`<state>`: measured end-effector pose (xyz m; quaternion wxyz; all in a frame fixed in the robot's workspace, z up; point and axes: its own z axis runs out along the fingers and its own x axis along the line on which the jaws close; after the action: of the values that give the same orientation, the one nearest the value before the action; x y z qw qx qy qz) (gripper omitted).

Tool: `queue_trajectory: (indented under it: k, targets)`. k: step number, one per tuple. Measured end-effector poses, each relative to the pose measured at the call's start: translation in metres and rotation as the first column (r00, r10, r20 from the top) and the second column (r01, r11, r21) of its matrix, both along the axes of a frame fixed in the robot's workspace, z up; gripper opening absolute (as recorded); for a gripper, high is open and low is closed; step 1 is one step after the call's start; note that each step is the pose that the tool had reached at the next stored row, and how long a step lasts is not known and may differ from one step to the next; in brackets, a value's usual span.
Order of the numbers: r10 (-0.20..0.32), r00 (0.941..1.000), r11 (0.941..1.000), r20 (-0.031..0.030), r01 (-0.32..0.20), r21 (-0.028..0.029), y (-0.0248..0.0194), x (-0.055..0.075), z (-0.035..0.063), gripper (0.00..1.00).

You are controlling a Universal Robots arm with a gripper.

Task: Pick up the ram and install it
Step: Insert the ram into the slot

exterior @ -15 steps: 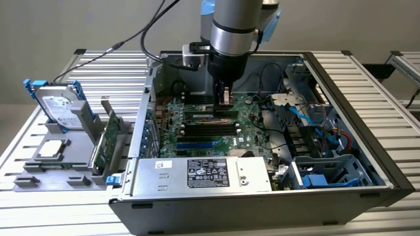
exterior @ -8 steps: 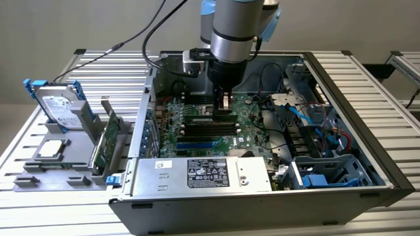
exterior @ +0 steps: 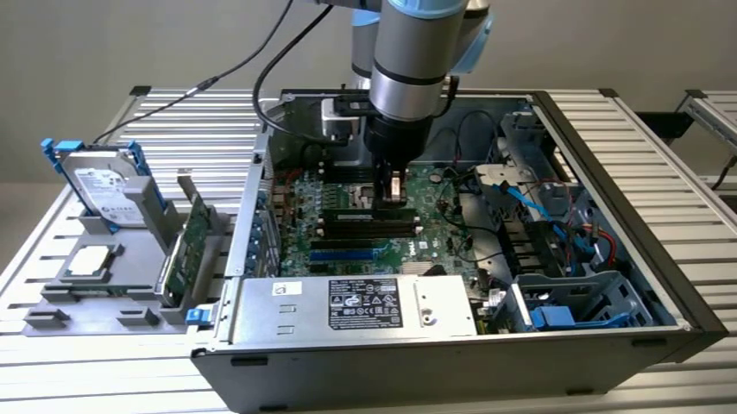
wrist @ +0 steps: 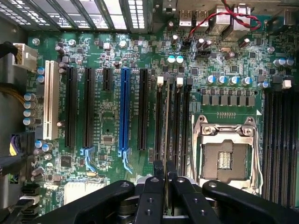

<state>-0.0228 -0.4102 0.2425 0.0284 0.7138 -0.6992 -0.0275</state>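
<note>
The ram (wrist: 167,126) shows edge-on in the wrist view as a thin pale strip running along the black memory slots (wrist: 174,121) beside the CPU socket (wrist: 224,154). My gripper (wrist: 165,165) is shut on it, one black finger (wrist: 156,186) on each side of the stick. In the exterior view the gripper (exterior: 393,197) points straight down inside the open computer case, just above the memory slots (exterior: 368,226) on the green motherboard (exterior: 334,250). Whether the ram touches a slot I cannot tell.
A power supply (exterior: 357,302) fills the case's near side, and blue cables (exterior: 541,207) and a drive cage (exterior: 576,306) lie on the exterior view's right. Outside the case, a grey holder (exterior: 81,297) carries a hard drive (exterior: 110,185) and a green expansion card (exterior: 190,246).
</note>
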Motion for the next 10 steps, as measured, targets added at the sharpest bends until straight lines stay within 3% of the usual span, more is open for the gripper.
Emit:
queue_trajectory:
  k: [3,6,10]
  targets:
    - [0.0,1.0,1.0,-0.0001,0.0,-0.0003,0.0,0.0016,-0.0009,0.13]
    - [0.001,1.0,1.0,-0.0002,-0.001,-0.0058,0.0001,0.0017,-0.0028,0.13]
    - [0.001,1.0,1.0,-0.0001,-0.001,-0.0082,0.0001,0.0017,-0.0066,0.13]
